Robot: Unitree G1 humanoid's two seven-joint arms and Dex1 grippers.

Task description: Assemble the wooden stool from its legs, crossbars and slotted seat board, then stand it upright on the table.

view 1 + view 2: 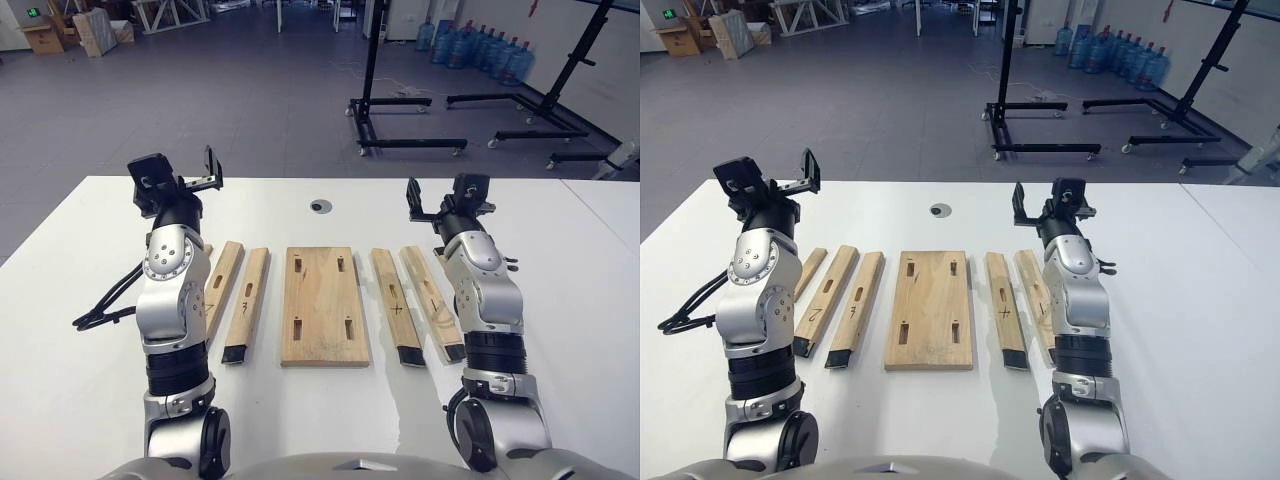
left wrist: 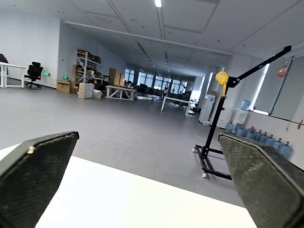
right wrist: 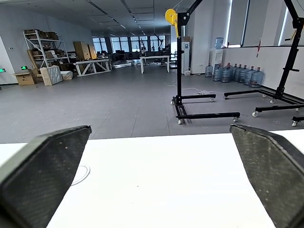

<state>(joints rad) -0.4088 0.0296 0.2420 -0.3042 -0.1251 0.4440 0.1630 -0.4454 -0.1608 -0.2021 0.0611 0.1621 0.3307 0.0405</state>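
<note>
The left arm (image 1: 172, 300) stands in the left half of the frame with its forearm raised. The left gripper (image 1: 182, 178) sits at upper left, its 2 fingers (image 2: 38, 175) spread wide apart. The right arm (image 1: 490, 310) mirrors it at right, and the right gripper (image 1: 441, 200) is likewise spread wide.

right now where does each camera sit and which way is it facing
Left eye view: on the head, looking forward and down at the table, seat board and legs; both arms show, left gripper and right gripper open above it.
Right eye view: same head, same scene.
Left wrist view: on the left wrist, facing out over the table's far edge into the hall; its fingers frame it.
Right wrist view: right wrist, same facing, own fingers; both wrist views share the black stand.
</note>
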